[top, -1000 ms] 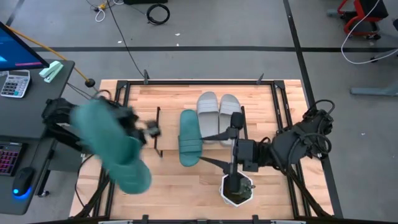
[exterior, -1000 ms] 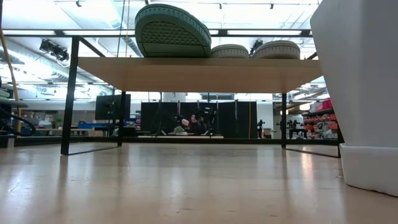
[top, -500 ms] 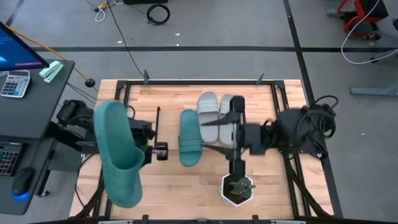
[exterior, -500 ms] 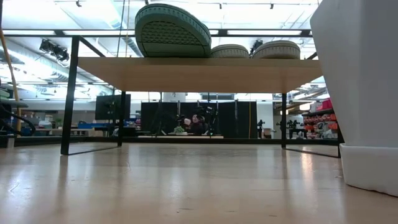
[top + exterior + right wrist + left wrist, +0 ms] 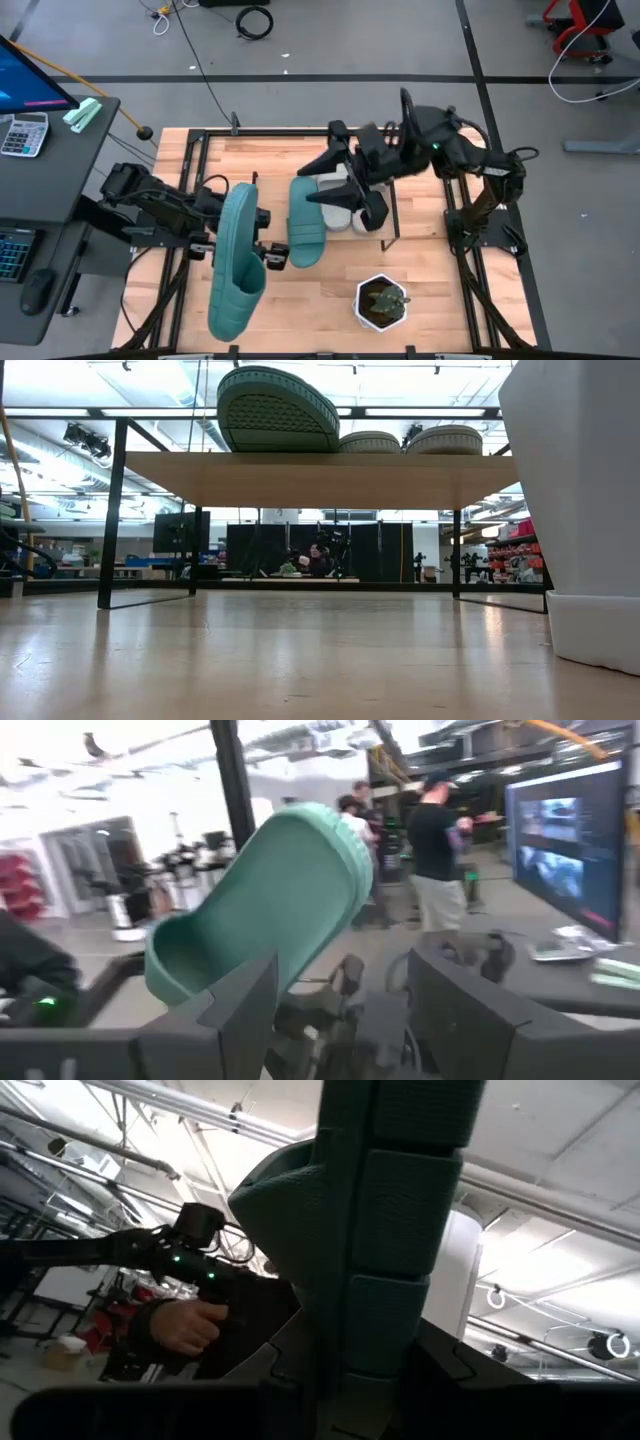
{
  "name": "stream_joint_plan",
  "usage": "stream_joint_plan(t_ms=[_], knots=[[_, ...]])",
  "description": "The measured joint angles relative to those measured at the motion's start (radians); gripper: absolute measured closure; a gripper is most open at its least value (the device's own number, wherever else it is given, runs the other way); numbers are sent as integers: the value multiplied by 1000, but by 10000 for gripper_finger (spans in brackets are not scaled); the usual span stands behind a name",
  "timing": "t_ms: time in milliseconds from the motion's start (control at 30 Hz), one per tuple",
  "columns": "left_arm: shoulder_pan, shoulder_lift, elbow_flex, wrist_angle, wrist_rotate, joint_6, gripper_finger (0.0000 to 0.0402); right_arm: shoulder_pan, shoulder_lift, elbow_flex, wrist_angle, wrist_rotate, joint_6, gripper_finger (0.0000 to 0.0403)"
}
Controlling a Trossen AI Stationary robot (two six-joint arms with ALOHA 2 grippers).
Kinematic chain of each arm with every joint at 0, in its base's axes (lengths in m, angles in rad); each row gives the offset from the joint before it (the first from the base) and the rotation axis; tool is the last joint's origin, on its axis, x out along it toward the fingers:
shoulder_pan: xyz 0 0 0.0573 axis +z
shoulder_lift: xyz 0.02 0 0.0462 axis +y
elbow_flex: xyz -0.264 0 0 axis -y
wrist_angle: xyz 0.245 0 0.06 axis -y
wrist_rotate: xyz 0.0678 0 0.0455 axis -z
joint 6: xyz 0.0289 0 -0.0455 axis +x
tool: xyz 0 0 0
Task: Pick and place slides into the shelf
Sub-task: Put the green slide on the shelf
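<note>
My left gripper (image 5: 260,240) is shut on a teal slide (image 5: 234,265), held up in the air left of the shelf (image 5: 320,478); the same slide also fills the left wrist view (image 5: 390,1230). On the shelf's board lie a second teal slide (image 5: 305,225) and two grey slides (image 5: 345,205), soles down; the low view shows their ends (image 5: 275,410) (image 5: 445,438). My right gripper (image 5: 322,180) hovers open above the grey slides, with nothing between its fingers (image 5: 240,1010). My left gripper pinches the teal slide about mid-length (image 5: 372,1350) between its two fingers, one on either side of it. The fingers come from the table's left, slanting upward, and lie across the slide. The slide is lifted clear, turned on its edge, its length running from far to near.
A white pot with a small plant (image 5: 382,303) stands near the table's front edge, right of centre, large in the low view (image 5: 580,510). Black frame rails (image 5: 455,190) border the table. A desk with a calculator (image 5: 22,133) stands to the left. People stand in the room beyond (image 5: 440,850).
My left gripper has moved down and toward the shelf and has rolled, so the teal slide now stands on edge instead of lying broad side up. My right gripper has swung from above the pot toward the far edge and now hangs over the grey slides.
</note>
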Motion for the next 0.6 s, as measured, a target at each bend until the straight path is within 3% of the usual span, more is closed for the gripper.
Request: stream_joint_plan(t_ms=[300,600], knots=[[17,3,0,1,6,-36,306,-96,37,2,129,-251,55,171],[35,13,1,3,-5,-49,306,-111,111,-1,183,-281,30,171]])
